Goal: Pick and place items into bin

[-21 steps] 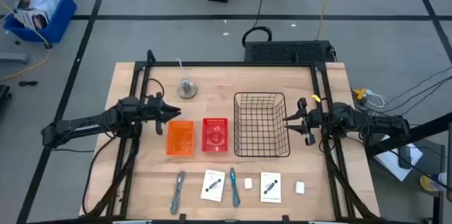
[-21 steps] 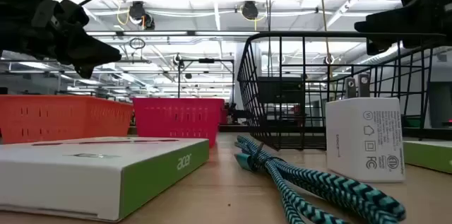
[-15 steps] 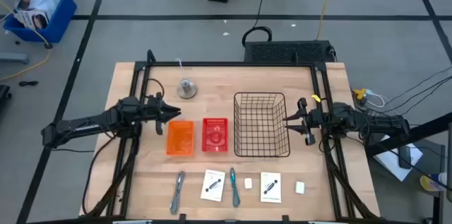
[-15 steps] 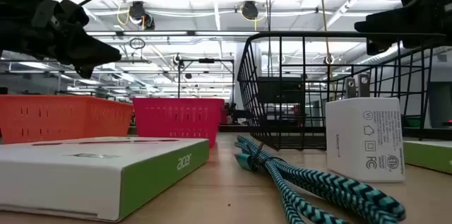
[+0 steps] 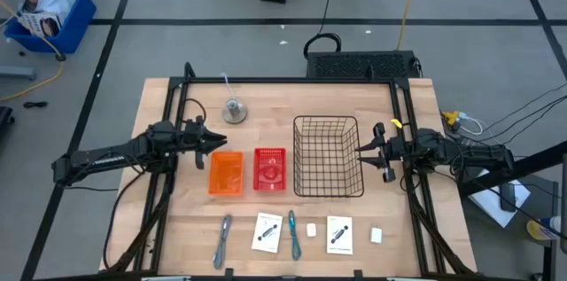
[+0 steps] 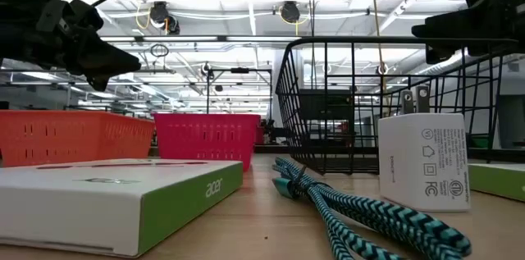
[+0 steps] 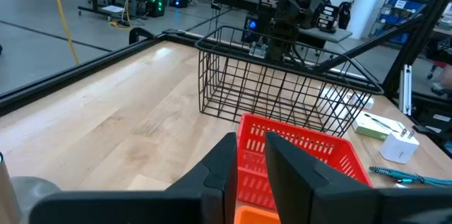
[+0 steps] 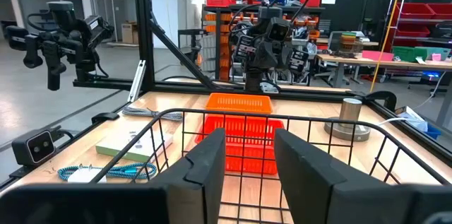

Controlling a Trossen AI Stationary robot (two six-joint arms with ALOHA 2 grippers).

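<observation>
High view: we note the left gripper hanging over the far edge of the orange bin, and the right gripper just beside the right rim of the black wire basket. A red bin sits between the orange bin and the basket.

The items lie in a row along the near edge of the table, well apart from both sets of jaws: a grey braided cable, a white boxed card, a teal braided cable, a small white block, a second white boxed card, and a white plug adapter.

In the wrist views, the left fingers stand slightly parted and the right fingers clearly parted; neither pair holds anything.

A grey metal cylinder on a round base stands at the far left.
</observation>
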